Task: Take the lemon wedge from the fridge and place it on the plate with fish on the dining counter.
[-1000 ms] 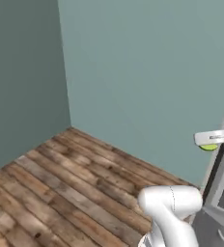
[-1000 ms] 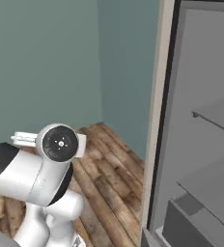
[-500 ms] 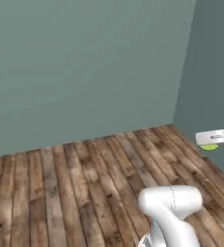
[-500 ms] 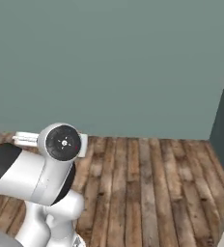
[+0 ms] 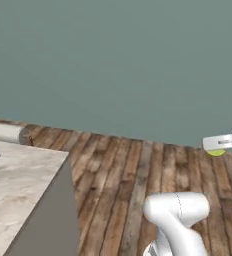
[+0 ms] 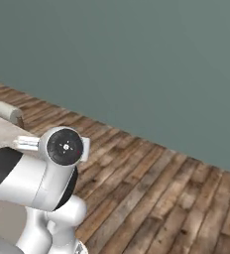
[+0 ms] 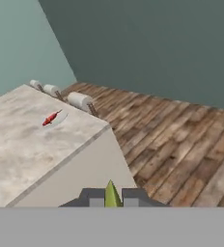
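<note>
Pinching the lemon wedge (image 7: 111, 195) btwn its two dark tips, the gripper (image 7: 112, 198) is hanging above the wood floor (image 7: 181, 140), w/ the wedge also peeking yellow-green under the gripper in left base view. Dining counter (image 7: 22, 144) is sitting ahead-left; the fish (image 7: 51, 117) is lying on the plate (image 7: 61, 120) near its stool-side edge, well apart from the gripper.

Wood-plank floor (image 5: 138, 170) meets a teal wall (image 5: 118, 60) — pale stools (image 7: 80, 100) alongside.
</note>
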